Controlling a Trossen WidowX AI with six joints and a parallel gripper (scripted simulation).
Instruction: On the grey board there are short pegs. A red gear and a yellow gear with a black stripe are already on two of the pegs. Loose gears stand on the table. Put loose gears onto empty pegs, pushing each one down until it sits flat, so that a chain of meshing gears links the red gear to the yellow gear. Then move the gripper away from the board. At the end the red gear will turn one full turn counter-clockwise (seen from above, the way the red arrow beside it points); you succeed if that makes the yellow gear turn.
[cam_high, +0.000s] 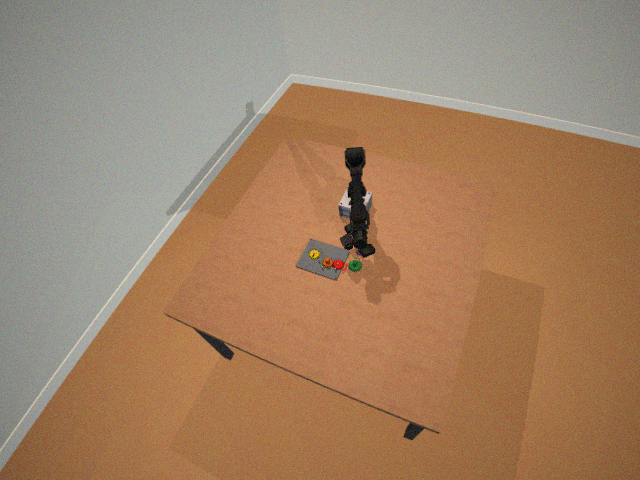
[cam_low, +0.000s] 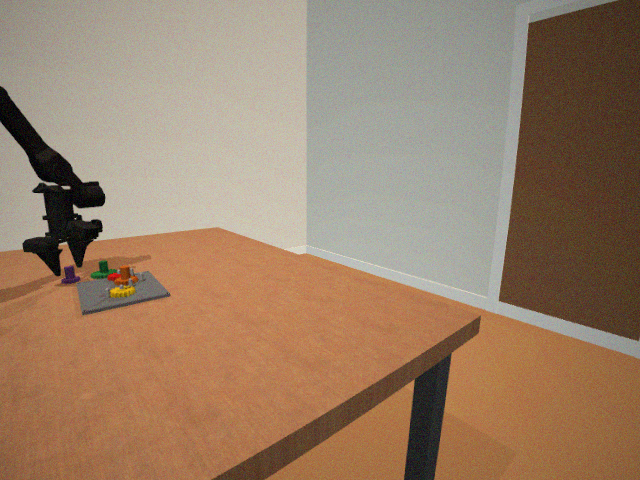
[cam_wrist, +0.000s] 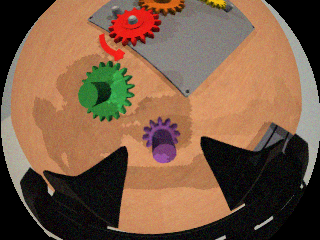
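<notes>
The grey board (cam_high: 305, 263) (cam_low: 95, 304) (cam_wrist: 190, 60) carries the red gear (cam_high: 340, 264) (cam_wrist: 142, 30), the yellow gear (cam_high: 316, 254) (cam_low: 122, 292) (cam_wrist: 216, 3) and an orange gear (cam_high: 327, 262) (cam_low: 125, 279) (cam_wrist: 167, 7) beside the red one. A green gear (cam_high: 355, 265) (cam_low: 103, 273) (cam_wrist: 120, 90) stands on the table near the red arrow. A small purple gear (cam_low: 70, 279) (cam_wrist: 164, 150) stands on the table off the board's corner. My gripper (cam_high: 357, 246) (cam_low: 68, 271) (cam_wrist: 164, 146) is open and empty, its fingertips above and either side of the purple gear.
Short bare pegs (cam_wrist: 116, 10) stand on the board near the red and orange gears. The red arrow (cam_wrist: 110, 49) lies between the green gear and the board. The arm's pale base block (cam_high: 347, 208) is behind the gripper.
</notes>
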